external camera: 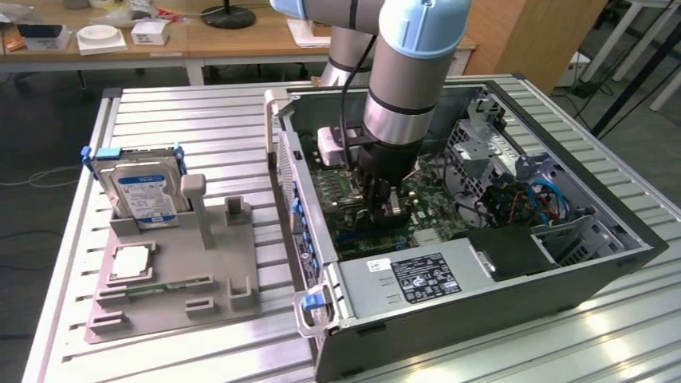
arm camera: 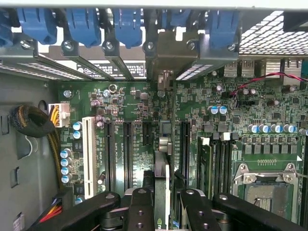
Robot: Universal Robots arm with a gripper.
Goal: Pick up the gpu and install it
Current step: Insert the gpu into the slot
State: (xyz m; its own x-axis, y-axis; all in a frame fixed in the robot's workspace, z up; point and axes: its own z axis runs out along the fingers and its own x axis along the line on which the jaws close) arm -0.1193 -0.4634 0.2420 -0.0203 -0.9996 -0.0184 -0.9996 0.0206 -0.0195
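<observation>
- Behind the rig, a workshop with wooden desks runs along the back; up front, a slatted metal surface [external camera: 191,112] carries an open PC case [external camera: 596,275] lying on its side, so the motherboard [external camera: 426,211] faces up and the arm can come straight down on it.
- Beside the case, at 9 o'clock from it in the exterior view, a grey holder tray [external camera: 171,275] keeps spare parts upright or flat in their own slots: a hard drive [external camera: 143,191] stands at its far end, a memory stick [external camera: 159,286] lies near the front.
- Inside the case, the tool [external camera: 383,203] hangs low over the board.
- Seen from the wrist, the tool [arm camera: 162,202] has its fingers [arm camera: 139,211] clamped on the gpu [arm camera: 162,168], a thin card held edge-on between them.
- That edge-on, vertical hold suits the job: the card's long side runs parallel to the expansion slots [arm camera: 127,154], just above them, between two slots as far as I can judge.
- Its far end points at the rear bracket bay under the blue clips [arm camera: 127,24], where a card's bracket would sit.
- Whether the card already touches a slot, I cannot tell.
</observation>
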